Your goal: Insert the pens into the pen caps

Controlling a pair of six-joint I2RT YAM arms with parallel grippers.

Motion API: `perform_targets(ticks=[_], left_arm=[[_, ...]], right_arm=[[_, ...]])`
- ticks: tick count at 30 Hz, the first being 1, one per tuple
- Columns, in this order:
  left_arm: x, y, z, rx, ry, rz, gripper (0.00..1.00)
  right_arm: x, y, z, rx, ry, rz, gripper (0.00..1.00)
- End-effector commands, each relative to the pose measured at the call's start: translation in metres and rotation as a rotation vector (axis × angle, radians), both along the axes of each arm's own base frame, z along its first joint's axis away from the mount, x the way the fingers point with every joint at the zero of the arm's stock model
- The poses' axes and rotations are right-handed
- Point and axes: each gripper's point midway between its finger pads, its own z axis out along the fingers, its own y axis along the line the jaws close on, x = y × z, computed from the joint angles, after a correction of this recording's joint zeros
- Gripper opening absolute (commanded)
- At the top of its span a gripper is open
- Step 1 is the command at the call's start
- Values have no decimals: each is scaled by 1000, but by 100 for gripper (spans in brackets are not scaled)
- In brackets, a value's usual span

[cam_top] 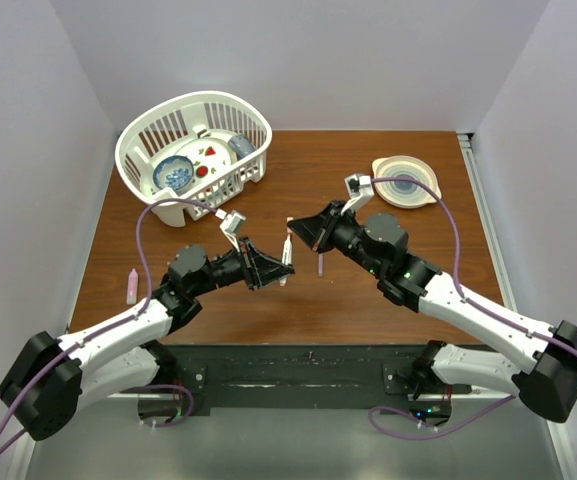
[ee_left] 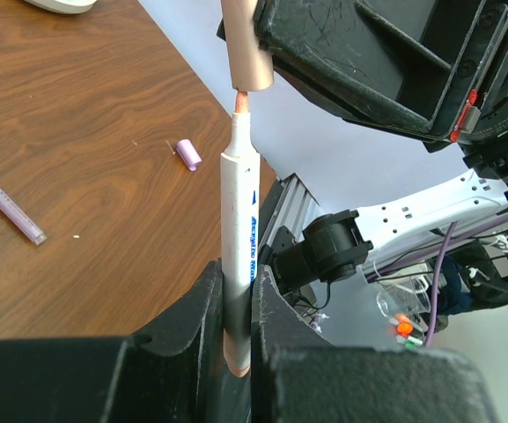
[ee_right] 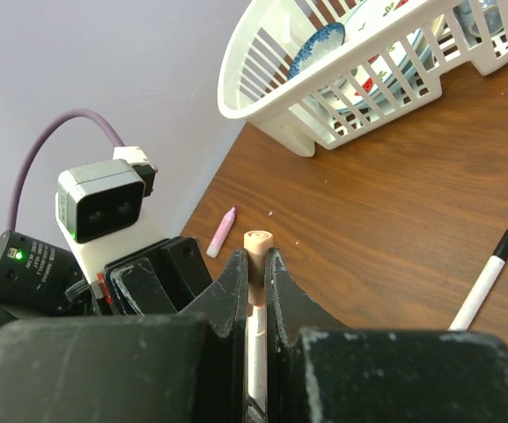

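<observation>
left gripper [ee_left: 238, 291] is clamped on the lower barrel of a white marker pen [ee_left: 239, 203] with blue print, which it holds raised above the middle of the wooden table [cam_top: 318, 165]. the pen's bare pinkish nib [ee_left: 242, 101] points at the right gripper [ee_right: 255, 264], whose fingers are pressed together on a pinkish cap [ee_right: 257, 240]. in the left wrist view the nib sits right at the open mouth of that cap. whether it has entered cannot be told. seen from above, the two grippers meet nose to nose over the table's centre, a little nearer the near edge than the far one.

a second slim pen [cam_top: 320, 264] lies flat on the wood just beside the grippers, on their near side. a small lilac cap [ee_left: 188, 154] rests on its side close to the table's near edge, apart from every pen. a pink pen [cam_top: 131, 286] lies alone by the left edge, well apart from the arms. the right wrist view also shows a white pen with a black end [ee_right: 485, 282] lying flat on the table, to the right of the gripper fingers in that view.

a white slatted basket [cam_top: 243, 120] fills the far left corner. it holds dishes, among them a bowl with a blue pattern [cam_top: 176, 175]. a cream dish with ringed markings [cam_top: 405, 180] sits near the far right corner, well clear of the pens.
</observation>
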Motion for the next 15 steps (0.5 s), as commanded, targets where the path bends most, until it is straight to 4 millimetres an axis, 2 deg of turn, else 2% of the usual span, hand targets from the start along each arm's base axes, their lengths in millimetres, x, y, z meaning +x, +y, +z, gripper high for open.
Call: perform_targets(ticks=[1,9,15], left_arm=[[11,1,48,-82,-143,47,0],[11,-1,45,-78,-137,34,0],[8,-1,40,-88,-124,27,0]], right_arm=[[-8,-2,0,-47,-19,17,0],[-5,2,3,-45,-24,17,0],[-3,7,13,-17,-23,22,0]])
